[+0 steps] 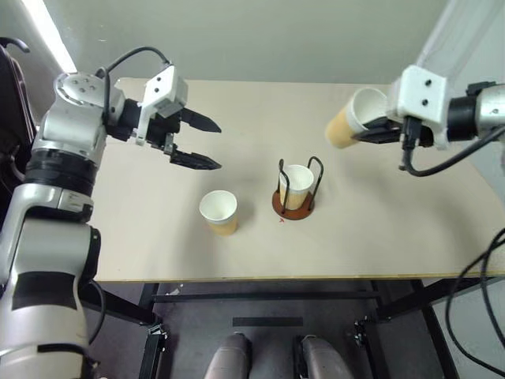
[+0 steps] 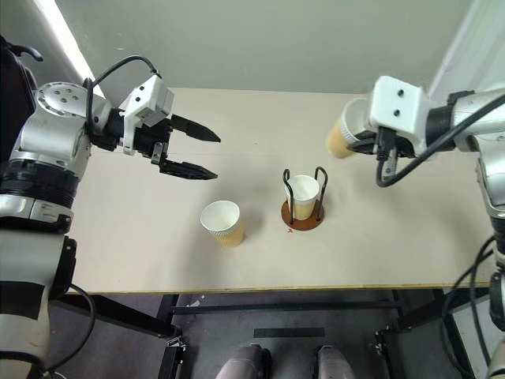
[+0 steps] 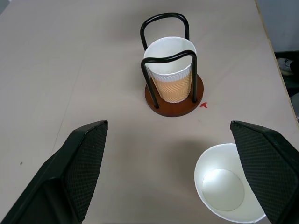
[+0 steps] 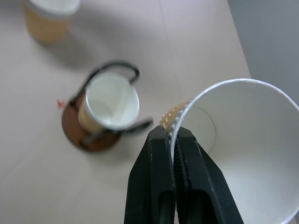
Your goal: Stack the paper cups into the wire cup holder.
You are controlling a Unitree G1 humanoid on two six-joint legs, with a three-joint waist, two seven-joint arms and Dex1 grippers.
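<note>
Held cup is cut off at the right wrist view's edge, so most of the outer wall isn't visible there; in the head views the right gripper housing covers part of its rim side. Loose cup is partly behind the left gripper's finger in the left wrist view.

Right gripper: fingers pinched tight on the held cup's rim wall, one finger inside, one outside. Cup hangs in the air, tilted with its mouth toward the gripper, above the table and off to the right of the wire cup holder.

Left gripper: fingers spread wide, nothing between them, hovering above the table to the left of the holder, clear of both cups.

Holder sits near table centre: round reddish-brown disc base, two thin black wire loops standing upright. One cup is upright inside it, between the loops (rim below the loop tops).

Loose cup stands upright on the table, near the holder on its left, not touching it.

Cups: tapered paper, tan-yellow outside with an embossed ripple texture, plain white inside, white rolled rim. Table: matte beige board. Small red mark just beside the disc base. Finger pads look black with a fine grid texture.
</note>
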